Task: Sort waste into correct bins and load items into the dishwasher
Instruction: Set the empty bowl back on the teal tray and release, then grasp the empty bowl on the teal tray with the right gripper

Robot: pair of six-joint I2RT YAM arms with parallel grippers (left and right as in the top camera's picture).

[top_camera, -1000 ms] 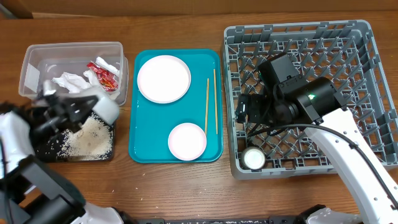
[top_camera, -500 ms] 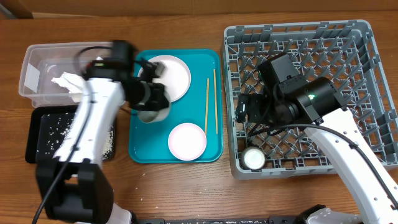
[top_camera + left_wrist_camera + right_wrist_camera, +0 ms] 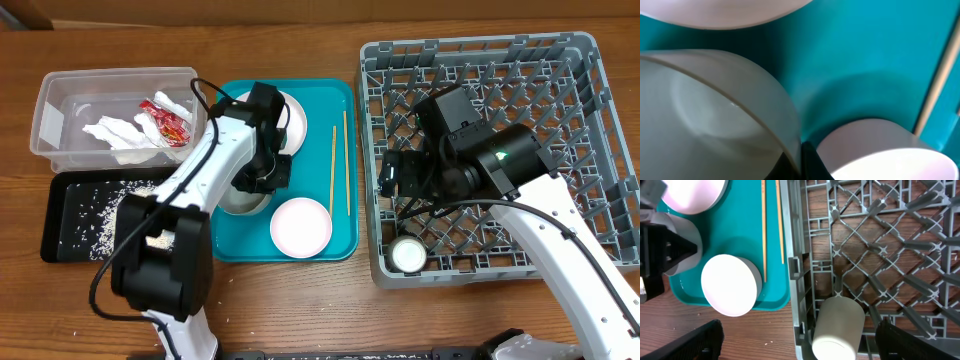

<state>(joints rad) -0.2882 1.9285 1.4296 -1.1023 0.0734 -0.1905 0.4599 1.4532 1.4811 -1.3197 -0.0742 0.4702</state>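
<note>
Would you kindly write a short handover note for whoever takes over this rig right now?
Left claw: shut on the rim of the grey bowl, at the teal tray.
Right claw: open and empty, above the dish rack near the cup.
Done: napkins and wrapper are in the clear tub. Rice grains are in the black tray. The cup lies in the rack.
Left: grey bowl, white bowl, plate and chopsticks go into the rack.

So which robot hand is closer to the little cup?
Right. The right gripper is over the rack, close by the cup in it. The left gripper is far off over the teal tray, gripping a grey bowl.
</note>
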